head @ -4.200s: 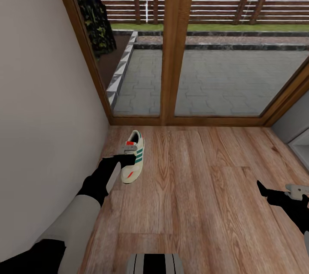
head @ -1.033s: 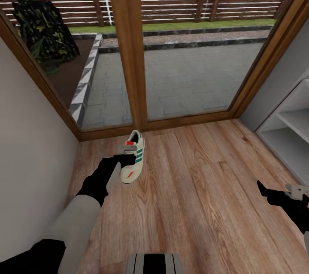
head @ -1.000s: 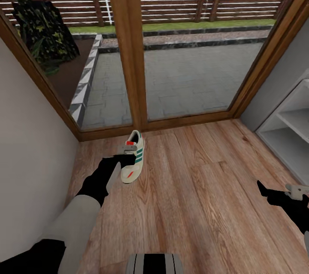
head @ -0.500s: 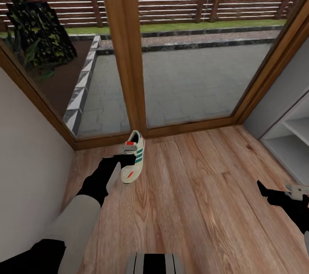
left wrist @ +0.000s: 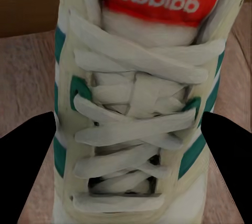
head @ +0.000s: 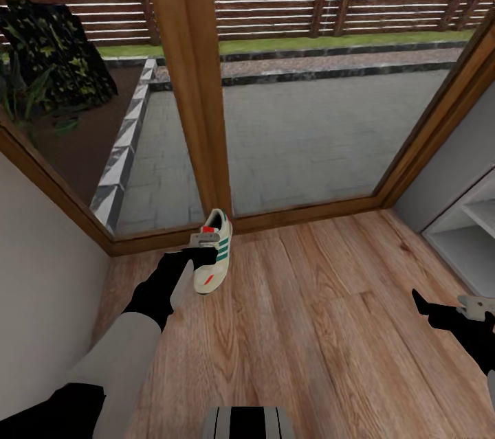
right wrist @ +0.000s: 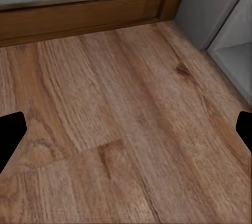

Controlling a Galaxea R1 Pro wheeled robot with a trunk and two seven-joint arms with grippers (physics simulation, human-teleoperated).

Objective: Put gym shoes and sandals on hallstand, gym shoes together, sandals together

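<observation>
1. Your left end effector [head: 205,246] pinches one gym shoe [head: 215,251] across its laced midfoot, carried above the corridor floor [head: 309,315] near the glass door [head: 302,130].
2. Expect a light, soft upper that squashes; keep hold beside the laces [left wrist: 131,129].
3. Your right end effector [right wrist: 126,129] is spread, holding nothing.
4. The hallstand [head: 471,233] shelves in view look bare.

Shoe [head: 214,253] between the fingers [left wrist: 26,166] of the left gripper [head: 203,246], above the floor [head: 309,329], just before the glass door [head: 302,137] | wall [head: 41,274] at left | rack [head: 474,240] at far right (partly out of frame) | right gripper [head: 474,308] near it, over bare floor
</observation>
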